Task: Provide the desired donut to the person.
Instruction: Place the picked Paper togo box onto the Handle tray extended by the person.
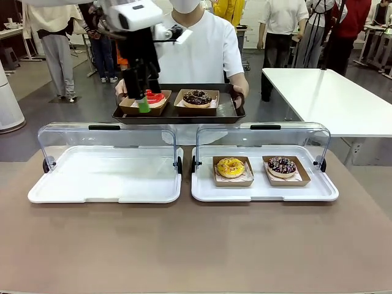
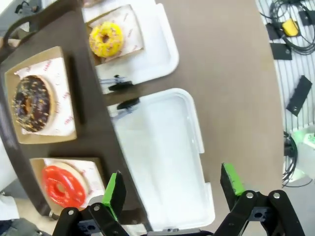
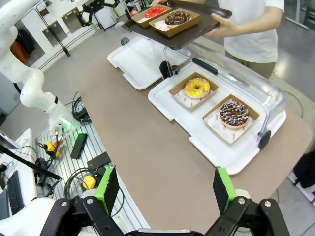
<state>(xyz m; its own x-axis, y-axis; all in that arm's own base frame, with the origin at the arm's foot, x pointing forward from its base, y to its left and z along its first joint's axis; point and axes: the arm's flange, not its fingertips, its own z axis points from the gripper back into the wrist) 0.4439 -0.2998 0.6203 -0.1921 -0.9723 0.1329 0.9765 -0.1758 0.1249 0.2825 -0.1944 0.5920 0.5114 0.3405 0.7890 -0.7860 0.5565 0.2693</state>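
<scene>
Left gripper (image 1: 143, 92) spread wide, empty, above the red donut (image 1: 154, 97) on the person's (image 1: 199, 49) dark tray (image 1: 177, 114); chocolate donut (image 1: 197, 98) alongside. Right gripper (image 3: 165, 194) wide open, empty.

White robot arm (image 1: 131, 15), black fingers (image 2: 114, 194) with green pads; the person (image 1: 202, 46) wears white.

I can make out red print on the paper liner (image 2: 63, 93) under the chocolate donut (image 2: 30, 103) through my left wrist camera, and the same on the liner (image 2: 132, 30) under the yellow donut (image 2: 106, 38), but it is too small to read.
</scene>
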